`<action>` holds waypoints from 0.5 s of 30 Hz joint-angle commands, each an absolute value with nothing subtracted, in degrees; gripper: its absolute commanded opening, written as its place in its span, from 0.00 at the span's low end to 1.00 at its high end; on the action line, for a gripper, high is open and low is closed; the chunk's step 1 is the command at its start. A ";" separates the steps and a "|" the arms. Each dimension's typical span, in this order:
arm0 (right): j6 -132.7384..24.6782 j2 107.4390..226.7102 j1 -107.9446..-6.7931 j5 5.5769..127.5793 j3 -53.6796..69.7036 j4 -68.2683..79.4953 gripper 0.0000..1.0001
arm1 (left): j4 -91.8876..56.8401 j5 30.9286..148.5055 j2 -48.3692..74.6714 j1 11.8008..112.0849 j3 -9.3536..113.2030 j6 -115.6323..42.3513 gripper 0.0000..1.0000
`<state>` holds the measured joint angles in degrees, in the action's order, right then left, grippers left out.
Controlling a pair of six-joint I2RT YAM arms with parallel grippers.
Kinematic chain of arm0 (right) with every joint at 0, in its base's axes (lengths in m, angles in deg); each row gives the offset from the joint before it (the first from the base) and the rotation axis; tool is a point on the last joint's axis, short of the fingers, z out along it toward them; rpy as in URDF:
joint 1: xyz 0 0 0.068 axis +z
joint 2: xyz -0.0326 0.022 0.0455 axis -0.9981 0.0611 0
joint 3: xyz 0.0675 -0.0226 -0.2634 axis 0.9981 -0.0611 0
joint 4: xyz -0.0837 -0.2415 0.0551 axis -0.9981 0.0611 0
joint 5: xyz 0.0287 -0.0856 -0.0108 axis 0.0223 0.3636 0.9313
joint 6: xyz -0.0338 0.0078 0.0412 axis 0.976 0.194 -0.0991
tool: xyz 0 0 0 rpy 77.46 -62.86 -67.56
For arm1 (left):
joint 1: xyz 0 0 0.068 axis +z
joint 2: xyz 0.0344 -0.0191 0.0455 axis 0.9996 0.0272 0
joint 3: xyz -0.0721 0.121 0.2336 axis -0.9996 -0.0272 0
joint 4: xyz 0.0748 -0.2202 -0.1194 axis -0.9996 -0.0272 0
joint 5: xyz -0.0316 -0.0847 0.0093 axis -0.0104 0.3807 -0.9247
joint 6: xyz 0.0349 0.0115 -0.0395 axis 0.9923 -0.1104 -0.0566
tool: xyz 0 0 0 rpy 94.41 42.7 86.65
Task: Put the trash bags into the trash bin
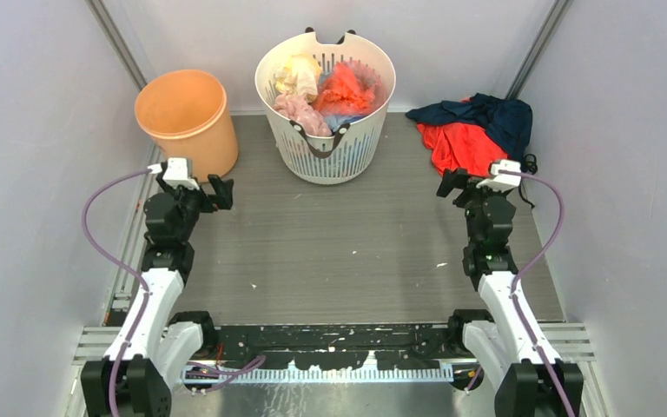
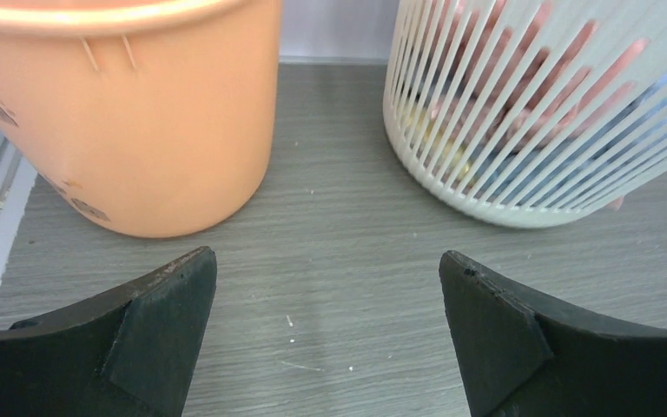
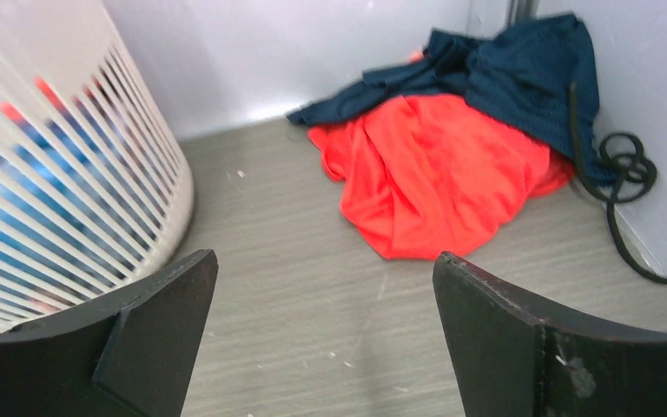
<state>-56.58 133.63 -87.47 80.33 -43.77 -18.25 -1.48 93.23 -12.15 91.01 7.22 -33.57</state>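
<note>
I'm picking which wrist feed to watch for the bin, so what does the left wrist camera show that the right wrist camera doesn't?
Only the left wrist view shows the orange trash bin, upright to the left of the basket. Only the right wrist view shows the red and navy cloth heap by the far wall, with a black cord beside it. Both show the white slotted basket with coloured contents behind its slots and the grey table. Each also shows its own fingers spread apart with nothing between them: left fingers, right fingers.

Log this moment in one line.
left fingers open | right fingers open | pale-yellow bag in white slotted basket | orange bucket holds no bag
</note>
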 commanded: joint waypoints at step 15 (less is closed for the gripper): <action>-79.93 138.46 -87.35 62.11 -2.57 10.94 1.00 | -34.67 91.01 -19.58 90.81 37.80 -47.16 1.00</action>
<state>-72.82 136.04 -87.47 69.88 -10.00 5.79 -29.52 85.79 -20.21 91.01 31.59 -44.46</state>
